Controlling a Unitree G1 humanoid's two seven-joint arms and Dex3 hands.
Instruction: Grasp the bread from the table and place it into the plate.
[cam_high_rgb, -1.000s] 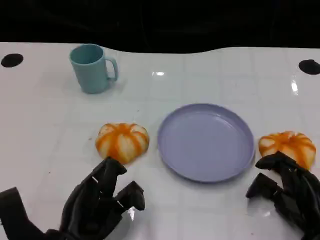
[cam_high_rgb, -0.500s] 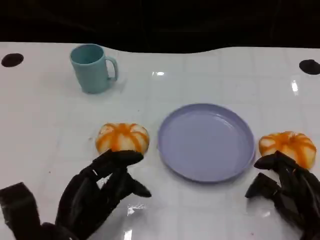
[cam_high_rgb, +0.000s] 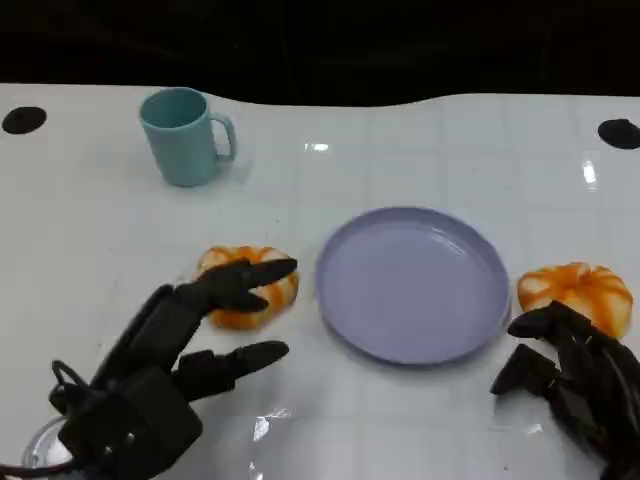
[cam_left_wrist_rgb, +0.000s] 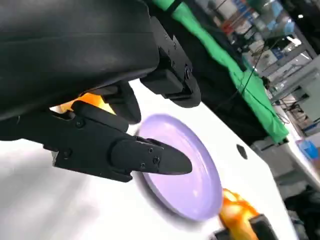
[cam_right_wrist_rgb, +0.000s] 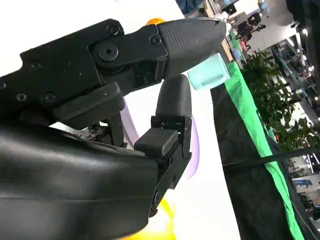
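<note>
bread is within reach as the left hand (cam_high_rgb: 175, 365) closes in: over the past second it has sunk slightly and stretched forward, fingers spread, so that one fingertip now lies across the near side of the left orange-striped bun (cam_high_rgb: 245, 287). nothing is gripped yet; whether that finger actually touches the crust is hard to tell from the head view. the right hand (cam_high_rgb: 575, 380) sits low at the near right, fingers loosely curled around nothing and unmoved, just in front of a second bun (cam_high_rgb: 575, 292). both buns remain on the white table (cam_high_rgb: 400, 420), one on each side of the lilac plate (cam_high_rgb: 412, 283), which holds nothing. further back, a teal mug (cam_high_rgb: 185, 135) stands well apart. the reach looks nearly complete, with the grasp and the transfer to the plate still ahead.
</note>
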